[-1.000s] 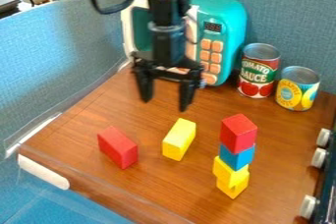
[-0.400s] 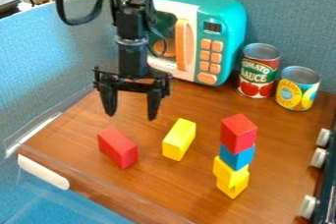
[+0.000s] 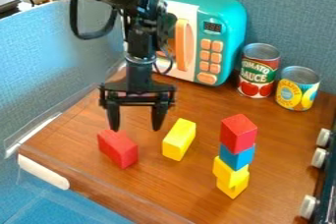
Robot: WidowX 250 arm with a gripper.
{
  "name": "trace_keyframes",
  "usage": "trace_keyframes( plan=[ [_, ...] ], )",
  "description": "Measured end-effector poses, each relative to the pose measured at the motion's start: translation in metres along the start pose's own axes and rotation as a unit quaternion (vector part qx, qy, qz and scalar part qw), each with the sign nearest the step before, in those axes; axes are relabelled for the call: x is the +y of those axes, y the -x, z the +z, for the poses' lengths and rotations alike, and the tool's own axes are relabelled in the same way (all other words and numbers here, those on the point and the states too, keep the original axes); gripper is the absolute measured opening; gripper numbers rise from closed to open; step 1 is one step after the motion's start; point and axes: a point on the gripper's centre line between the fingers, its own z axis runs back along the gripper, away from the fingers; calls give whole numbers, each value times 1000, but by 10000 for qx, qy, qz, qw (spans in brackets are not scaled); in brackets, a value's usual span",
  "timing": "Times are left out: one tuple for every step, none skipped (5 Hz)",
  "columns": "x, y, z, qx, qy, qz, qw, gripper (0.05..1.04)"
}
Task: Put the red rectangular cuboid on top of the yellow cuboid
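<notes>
Presumably to grasp the red rectangular block (image 3: 118,148), the black two-finger claw (image 3: 136,127) hangs with fingers apart above it; the block lies on the brown wooden bench (image 3: 172,181), left of the yellow block (image 3: 179,139).

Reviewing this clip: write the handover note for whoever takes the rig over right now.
Gripper: open, holding nothing, hanging over the work near the red cuboid.
Red rectangular cuboid: lying on the wooden surface.
Yellow cuboid: lying on the same surface beside the red one, a gap between them.
Done: no part of the stacking.
Left: grasp the red cuboid, lift it, set it on the yellow one, release. The stack of blocks nearby probably wants a wide berth.
</notes>
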Motion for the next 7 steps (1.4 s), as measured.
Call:
trace_keyframes(
  plan=[
    [8, 2, -4, 186, -103, 583, 9981, 999],
    [24, 2, -3, 271, -100, 1041, 9941, 999],
    [30, 0, -4, 254, -14, 1368, 9903, 999],
    [34, 1, -10, 163, -90, 1746, 9845, 999],
    [27, 4, -23, 191, -85, 2055, 9784, 999],
    [25, 4, -28, 200, -85, 2374, 9712, 999],
    [24, 3, -38, 221, -132, 2695, 9627, 999]
  ],
)
